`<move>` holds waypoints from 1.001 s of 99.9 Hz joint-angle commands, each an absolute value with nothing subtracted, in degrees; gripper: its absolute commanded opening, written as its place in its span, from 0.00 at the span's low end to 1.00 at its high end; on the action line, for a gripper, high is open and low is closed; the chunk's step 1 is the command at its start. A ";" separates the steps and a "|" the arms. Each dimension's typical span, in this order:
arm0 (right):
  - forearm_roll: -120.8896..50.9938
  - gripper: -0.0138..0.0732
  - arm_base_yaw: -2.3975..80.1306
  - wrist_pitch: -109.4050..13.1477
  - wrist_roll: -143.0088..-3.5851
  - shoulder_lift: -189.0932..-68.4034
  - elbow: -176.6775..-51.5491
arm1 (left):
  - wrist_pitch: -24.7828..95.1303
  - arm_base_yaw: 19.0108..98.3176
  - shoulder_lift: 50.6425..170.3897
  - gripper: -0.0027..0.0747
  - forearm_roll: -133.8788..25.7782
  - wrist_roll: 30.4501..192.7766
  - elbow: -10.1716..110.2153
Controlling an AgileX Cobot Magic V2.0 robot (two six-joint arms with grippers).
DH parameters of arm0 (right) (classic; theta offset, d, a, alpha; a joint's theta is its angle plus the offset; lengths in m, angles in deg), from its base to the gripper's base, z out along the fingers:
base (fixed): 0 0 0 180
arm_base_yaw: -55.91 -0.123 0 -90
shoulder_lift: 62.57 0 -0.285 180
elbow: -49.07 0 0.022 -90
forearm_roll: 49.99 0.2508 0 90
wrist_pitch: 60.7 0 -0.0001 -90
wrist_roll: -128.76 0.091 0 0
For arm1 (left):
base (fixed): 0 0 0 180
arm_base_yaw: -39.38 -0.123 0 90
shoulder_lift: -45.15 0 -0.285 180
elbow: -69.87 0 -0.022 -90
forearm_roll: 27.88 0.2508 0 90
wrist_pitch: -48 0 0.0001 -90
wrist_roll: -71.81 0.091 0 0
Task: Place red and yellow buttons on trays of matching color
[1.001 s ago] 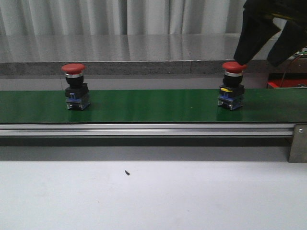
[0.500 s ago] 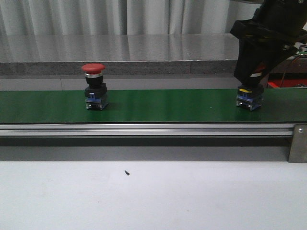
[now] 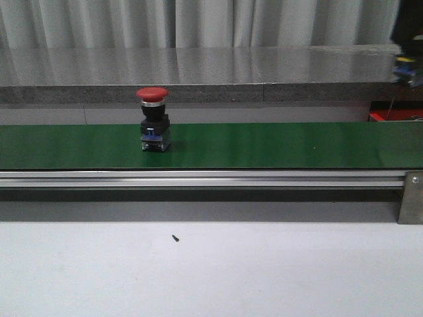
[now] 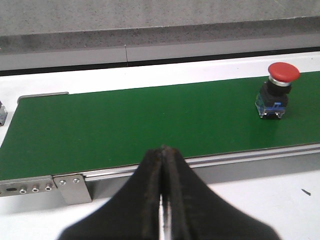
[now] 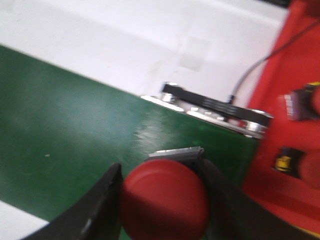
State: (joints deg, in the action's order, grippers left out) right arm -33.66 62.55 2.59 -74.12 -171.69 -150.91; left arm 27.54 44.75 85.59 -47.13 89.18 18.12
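Since half a second ago, the right hand [image 5: 160, 200] has lifted off the green belt [image 3: 264, 145] with its red button [image 5: 164, 204] and now sits at the upper right edge of the front view, where only a dark corner and the button's blue and yellow base show. Meanwhile the other red button [image 3: 153, 119] has ridden further right along the belt.

From the right wrist camera, the two black fingers [image 5: 102, 207] press against either side of the held button's red cap, gripping it above the belt's end. A red tray [image 5: 295, 100] lies just past that end roller, with two dark button bodies already resting on it, though the picture is blurred.

The left hand [image 4: 162, 200] has its fingers pressed together with nothing between them, hanging over the near side of the belt, near its left end bracket. The standing button is upright about midway across the belt's width, well apart from that hand.

Green belt lies bare on both sides of the standing button. A white desk [image 3: 211, 271] spreads in front of the aluminium rail [image 3: 198, 178], with one small dark speck [image 3: 175, 238] on it.
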 commanded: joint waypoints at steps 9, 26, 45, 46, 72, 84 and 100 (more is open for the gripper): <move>-33.38 0.35 72.03 2.00 -74.08 -170.53 -155.08 | 31.62 45.25 85.47 0.01 -48.06 89.17 19.64; -33.38 0.35 79.04 1.73 -74.08 -174.69 -157.66 | 31.62 45.25 85.47 0.01 -48.06 89.17 19.64; -33.32 0.35 81.05 -0.03 -74.08 -181.65 -160.84 | 31.62 45.25 85.47 0.01 -48.06 89.17 19.64; -33.32 0.35 81.05 -0.11 -74.08 -182.20 -160.97 | 31.62 45.25 85.47 0.01 -48.06 89.17 19.64; -33.39 0.35 81.05 -0.98 -74.08 -190.96 -165.65 | 31.62 45.25 85.47 0.01 -48.06 89.17 19.64; -33.65 0.35 81.05 -2.04 -74.08 -192.91 -166.29 | 31.52 45.25 85.47 0.01 -48.06 89.17 19.64; -33.87 0.35 81.05 -2.66 -74.08 -194.00 -166.29 | 31.52 45.25 85.47 0.01 -48.06 89.17 19.64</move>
State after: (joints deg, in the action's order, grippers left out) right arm -34.41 80.73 -0.89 -73.86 -197.30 -164.16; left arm 27.54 44.75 85.59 -47.13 89.18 18.12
